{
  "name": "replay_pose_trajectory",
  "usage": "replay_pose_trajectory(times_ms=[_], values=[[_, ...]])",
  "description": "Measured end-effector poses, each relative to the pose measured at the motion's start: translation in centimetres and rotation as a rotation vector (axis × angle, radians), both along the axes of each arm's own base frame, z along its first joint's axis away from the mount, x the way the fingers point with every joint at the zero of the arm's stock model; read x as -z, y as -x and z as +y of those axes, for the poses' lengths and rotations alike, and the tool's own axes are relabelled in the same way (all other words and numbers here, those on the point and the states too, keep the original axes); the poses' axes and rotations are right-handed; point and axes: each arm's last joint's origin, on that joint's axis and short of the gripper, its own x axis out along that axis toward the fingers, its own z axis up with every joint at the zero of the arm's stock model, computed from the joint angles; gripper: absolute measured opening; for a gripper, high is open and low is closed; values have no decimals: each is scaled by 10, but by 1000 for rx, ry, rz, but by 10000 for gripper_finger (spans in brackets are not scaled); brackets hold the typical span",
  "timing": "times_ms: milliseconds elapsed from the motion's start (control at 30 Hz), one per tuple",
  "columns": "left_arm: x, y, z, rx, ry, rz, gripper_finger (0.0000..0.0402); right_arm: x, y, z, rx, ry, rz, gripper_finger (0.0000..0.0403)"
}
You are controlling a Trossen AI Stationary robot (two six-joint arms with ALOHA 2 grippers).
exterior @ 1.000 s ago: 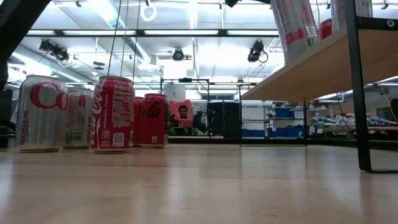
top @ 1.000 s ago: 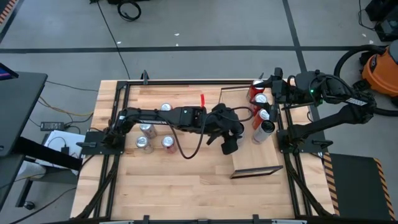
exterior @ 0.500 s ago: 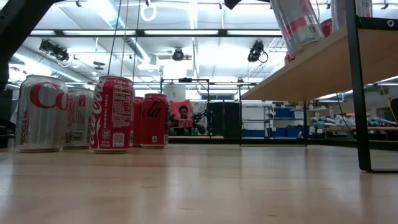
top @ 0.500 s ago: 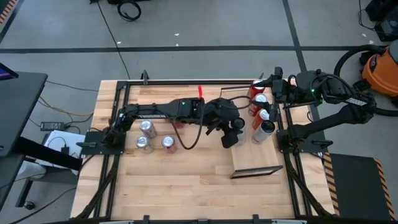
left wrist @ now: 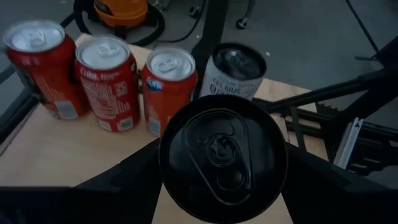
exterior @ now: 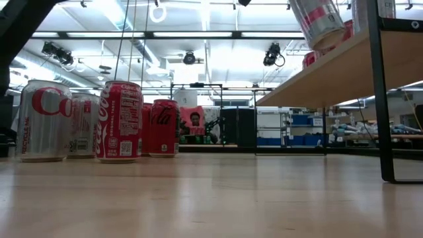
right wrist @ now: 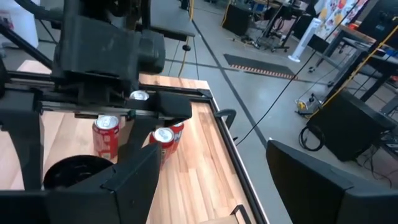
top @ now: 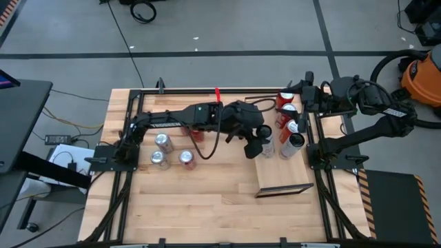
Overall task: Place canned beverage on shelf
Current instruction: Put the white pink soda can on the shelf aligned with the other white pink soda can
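Carrying a dark-topped can (left wrist: 222, 155), the left gripper (top: 256, 145) is hanging over the near part of the shelf (top: 282, 176), its fingers pinching the can from both sides. In the left wrist view the can's lid is facing the camera, so its long axis is running along the gripper's line of sight, roughly upright, maybe slightly tipped; in the low view the can (exterior: 316, 23) is leaning a bit and not yet sitting on the board (exterior: 330, 73).

Key relation: the row of shelved cans is lying just ahead of the held can, three red cans (left wrist: 109, 81) plus a dark Celsius can (left wrist: 233, 71). The Celsius can is the closest, just beyond the held one. The free board is showing below and to the near side of the gripper, so the drop spot looks to be straight down, short of that row. Risk, as a guess: pushing forward would be bumping the Celsius can.

The right gripper (top: 303, 89) is waiting at the far right table edge, fingers spread, holding nothing. The left arm is clearly the nearer one to the shelf spot.
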Motion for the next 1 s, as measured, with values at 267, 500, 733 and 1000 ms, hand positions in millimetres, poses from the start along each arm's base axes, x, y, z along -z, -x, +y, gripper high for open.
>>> replay_pose_trajectory(times_ms=[267,500,733,1000], values=[[-12,10,8,-1,-20,-15,272,-1,0,0,4,3,-10,299],[-18,16,15,3,-17,-16,272,-14,6,-1,12,4,-54,299],[-14,18,6,32,-27,34,272,-19,11,-1,0,-5,-65,299],[-4,12,-10,72,-36,61,272,-16,7,0,-3,-8,-34,299]])
